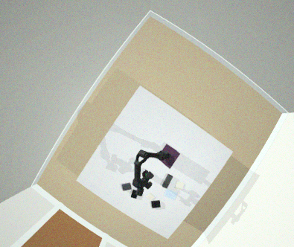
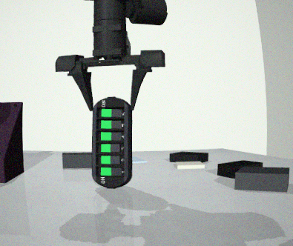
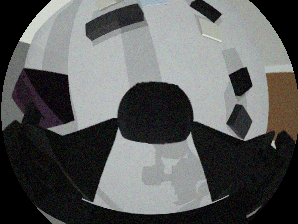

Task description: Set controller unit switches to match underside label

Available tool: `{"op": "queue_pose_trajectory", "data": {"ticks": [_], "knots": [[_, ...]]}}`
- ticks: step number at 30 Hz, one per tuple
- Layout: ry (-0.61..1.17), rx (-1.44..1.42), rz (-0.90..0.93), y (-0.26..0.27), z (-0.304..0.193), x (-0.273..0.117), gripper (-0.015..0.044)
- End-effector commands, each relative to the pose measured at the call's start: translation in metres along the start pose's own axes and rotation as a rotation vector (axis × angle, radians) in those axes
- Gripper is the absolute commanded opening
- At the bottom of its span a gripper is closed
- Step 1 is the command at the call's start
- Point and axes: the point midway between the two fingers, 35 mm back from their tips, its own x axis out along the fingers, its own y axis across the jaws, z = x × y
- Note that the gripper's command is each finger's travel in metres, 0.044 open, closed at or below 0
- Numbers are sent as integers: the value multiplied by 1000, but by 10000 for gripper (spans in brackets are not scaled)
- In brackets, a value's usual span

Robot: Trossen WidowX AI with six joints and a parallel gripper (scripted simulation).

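The dark grey controller unit (image 2: 112, 178) (image 3: 155, 111) hangs on end, long side vertical, with its switch face towards the exterior camera. Its six rocker switches show green halves on the left and dark halves on the right; which ends are pressed is too small to tell. The underside label faces away and is hidden. My gripper (image 2: 112, 109) (image 3: 155, 125) is shut on the unit, one fingertip on each side of its upper end. The unit's lower end is over the bench (image 2: 56, 207); the height of any gap is unclear. In the wrist view only the unit's black end shows.
A dark purple block (image 1: 170, 155) (image 2: 13, 148) (image 3: 50, 97) stands at the left in the exterior view. A long dark block (image 2: 76, 160) (image 3: 115, 21) lies behind the unit. A grey block (image 2: 262, 179), black blocks (image 2: 188, 157) (image 3: 240, 81) and a cream piece (image 2: 190, 165) lie to the right.
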Motion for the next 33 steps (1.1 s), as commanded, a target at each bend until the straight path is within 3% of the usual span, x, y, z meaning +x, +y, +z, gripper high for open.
{"op": "queue_pose_trajectory", "data": {"ticks": [1, 33], "knots": [[30, 5, 1, -1, -10, 1, 336], [94, 5, 1, 0, -27, -5, 338]]}}
